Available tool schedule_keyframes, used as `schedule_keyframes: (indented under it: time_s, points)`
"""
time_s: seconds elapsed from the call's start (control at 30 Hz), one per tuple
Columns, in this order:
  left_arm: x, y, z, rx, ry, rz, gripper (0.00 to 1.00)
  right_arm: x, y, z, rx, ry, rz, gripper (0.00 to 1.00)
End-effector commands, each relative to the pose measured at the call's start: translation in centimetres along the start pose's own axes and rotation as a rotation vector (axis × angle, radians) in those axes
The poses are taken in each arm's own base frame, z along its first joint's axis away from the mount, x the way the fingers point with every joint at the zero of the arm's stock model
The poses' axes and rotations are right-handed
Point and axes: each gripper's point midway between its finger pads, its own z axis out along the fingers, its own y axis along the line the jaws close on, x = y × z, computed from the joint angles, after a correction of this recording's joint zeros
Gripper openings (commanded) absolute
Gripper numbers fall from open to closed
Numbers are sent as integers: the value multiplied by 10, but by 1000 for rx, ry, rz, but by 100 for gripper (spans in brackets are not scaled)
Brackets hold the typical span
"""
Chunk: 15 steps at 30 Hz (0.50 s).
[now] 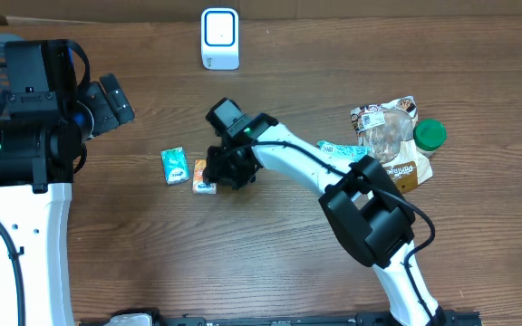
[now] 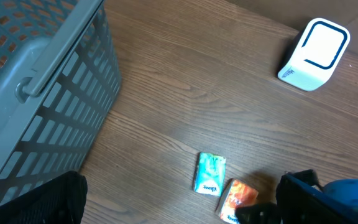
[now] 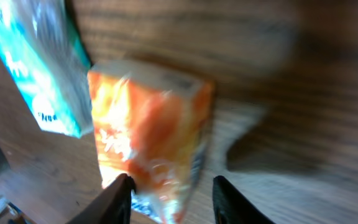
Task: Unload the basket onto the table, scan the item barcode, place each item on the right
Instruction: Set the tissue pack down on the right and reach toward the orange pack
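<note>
The orange packet (image 3: pixel 148 130) (glossy, pale lettering, blurred) lies flat on the table (image 1: pixel 270 263), just beside a teal packet (image 1: pixel 174 166). The right gripper (image 3: pixel 171 198) straddles its end, jaws parted, not clamped. The left gripper (image 1: pixel 119 101) hangs spread, empty.

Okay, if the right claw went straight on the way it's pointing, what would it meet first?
Probably the orange packet, lying just ahead of the right claw; blur leaves depth unclear.
</note>
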Motion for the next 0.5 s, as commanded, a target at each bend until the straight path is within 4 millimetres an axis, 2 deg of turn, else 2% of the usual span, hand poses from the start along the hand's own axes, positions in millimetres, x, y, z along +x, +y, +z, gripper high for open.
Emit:
schedule_keyframes:
  time_s: [0.0,0.13,0.27,0.37,0.47]
  points:
    - [-5,3,-7,-4,-28,13,100,8,-9,20,36,31,29,32]
    - [-5,3,-7,-4,-28,13,99,7,-20,20,94,15,38,21]
    - [-5,3,-7,-4,-28,13,100,1,-28,11,92,25,-14,8]
    - [-5,3,-7,-4,-28,13,100,-2,-26,-10,10,75,-188,4]
    - [-5,3,-7,-4,-28,13,99,12,-12,-38,-180,162,-506,4]
